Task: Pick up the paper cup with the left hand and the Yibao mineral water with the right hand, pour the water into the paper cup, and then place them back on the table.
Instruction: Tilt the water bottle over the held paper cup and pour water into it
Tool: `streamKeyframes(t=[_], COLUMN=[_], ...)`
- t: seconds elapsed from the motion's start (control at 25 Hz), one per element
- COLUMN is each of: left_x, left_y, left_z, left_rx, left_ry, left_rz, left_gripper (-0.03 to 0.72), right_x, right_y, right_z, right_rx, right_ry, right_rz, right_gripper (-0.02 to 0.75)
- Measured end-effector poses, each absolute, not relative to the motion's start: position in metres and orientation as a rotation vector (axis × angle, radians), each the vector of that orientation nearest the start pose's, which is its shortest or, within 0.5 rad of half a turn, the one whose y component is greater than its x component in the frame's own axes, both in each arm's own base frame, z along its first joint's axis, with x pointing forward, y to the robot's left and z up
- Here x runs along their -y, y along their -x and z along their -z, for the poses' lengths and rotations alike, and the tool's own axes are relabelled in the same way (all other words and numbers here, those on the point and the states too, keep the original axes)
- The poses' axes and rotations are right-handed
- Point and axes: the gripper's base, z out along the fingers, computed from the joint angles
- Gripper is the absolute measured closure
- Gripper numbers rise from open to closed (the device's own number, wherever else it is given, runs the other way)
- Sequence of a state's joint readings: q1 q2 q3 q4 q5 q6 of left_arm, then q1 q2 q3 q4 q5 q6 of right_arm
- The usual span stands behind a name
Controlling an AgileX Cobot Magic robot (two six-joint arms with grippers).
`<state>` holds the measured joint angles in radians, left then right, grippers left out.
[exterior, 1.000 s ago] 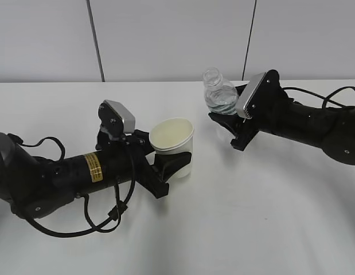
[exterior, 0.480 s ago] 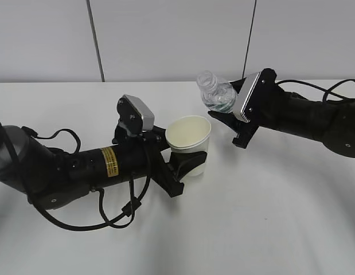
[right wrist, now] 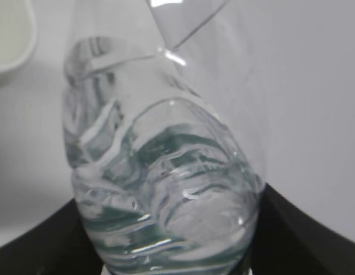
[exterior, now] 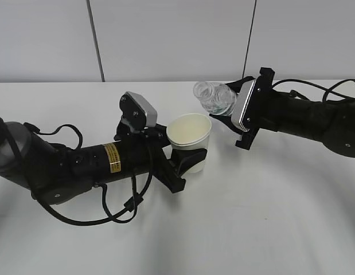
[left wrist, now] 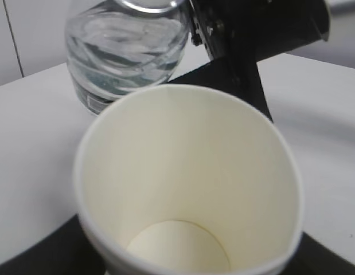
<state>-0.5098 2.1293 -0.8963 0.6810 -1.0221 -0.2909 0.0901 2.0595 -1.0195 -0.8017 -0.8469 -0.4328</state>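
Observation:
My left gripper [exterior: 186, 161] is shut on the white paper cup [exterior: 190, 140] and holds it upright above the table [exterior: 269, 217]. In the left wrist view the cup [left wrist: 188, 183] fills the frame, and its cream inside shows no water. My right gripper [exterior: 223, 117] is shut on the Yibao mineral water bottle [exterior: 213, 97], tilted left with its open neck just beyond and above the cup's rim. The bottle also shows in the left wrist view [left wrist: 125, 48] and fills the right wrist view [right wrist: 166, 189]. No water stream is visible.
The white table runs all round both arms. A grey panelled wall [exterior: 166, 40] stands behind it. Black cables [exterior: 117, 215] hang from the left arm and trail behind the right arm [exterior: 315, 89].
The right gripper has tipped the bottle further left and moved its neck toward the cup. The left arm has carried the cup right over the second, and it has barely moved in the last half second.

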Motion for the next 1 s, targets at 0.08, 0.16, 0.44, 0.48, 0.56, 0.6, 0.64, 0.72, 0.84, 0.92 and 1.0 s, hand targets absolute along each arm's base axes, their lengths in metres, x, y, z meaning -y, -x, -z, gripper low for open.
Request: streamKeyframes(t=[0.08, 0.16, 0.44, 0.48, 0.56, 0.6, 0.64, 0.72, 0.84, 0.92, 1.0], left_x=[0.228, 0.228, 0.228, 0.228, 0.228, 0.228, 0.228, 0.228, 0.229, 0.230, 0.231], left_y=[-0.308, -0.310, -0.311, -0.311, -0.311, -0.311, -0.311, -0.311, -0.311, -0.310, -0.309], left_z=[-0.104, -0.104, -0.104, -0.104, -0.104, -0.104, -0.104, -0.104, -0.104, -0.104, -0.104], left_rx=[-1.591, -1.596, -1.606, -1.607, -1.608, -1.609, -1.609, -1.609, -1.609, -1.608, -1.607], left_ry=[-0.936, -0.938, -0.930, -0.929, -0.929, -0.928, -0.928, -0.928, -0.928, -0.931, -0.934], left_rz=[0.792, 0.786, 0.776, 0.775, 0.775, 0.774, 0.774, 0.774, 0.775, 0.777, 0.779], left_gripper=[0.276, 0.276, 0.276, 0.276, 0.276, 0.276, 0.276, 0.276, 0.276, 0.276, 0.276], right_x=[-0.085, -0.085, -0.085, -0.085, -0.084, -0.084, -0.084, -0.084, -0.083, -0.083, -0.082], right_y=[-0.397, -0.397, -0.397, -0.397, -0.396, -0.397, -0.397, -0.397, -0.397, -0.398, -0.398], right_z=[-0.141, -0.142, -0.153, -0.158, -0.159, -0.159, -0.159, -0.159, -0.159, -0.159, -0.160], right_rx=[-1.282, -1.267, -1.227, -1.209, -1.193, -1.190, -1.182, -1.173, -1.163, -1.152, -1.123], right_ry=[1.283, 1.296, 1.304, 1.312, 1.326, 1.331, 1.340, 1.347, 1.357, 1.364, 1.387], right_rz=[0.153, 0.170, 0.204, 0.228, 0.249, 0.256, 0.269, 0.288, 0.311, 0.327, 0.372], right_gripper=[0.263, 0.263, 0.263, 0.263, 0.263, 0.263, 0.263, 0.263, 0.263, 0.263, 0.263])
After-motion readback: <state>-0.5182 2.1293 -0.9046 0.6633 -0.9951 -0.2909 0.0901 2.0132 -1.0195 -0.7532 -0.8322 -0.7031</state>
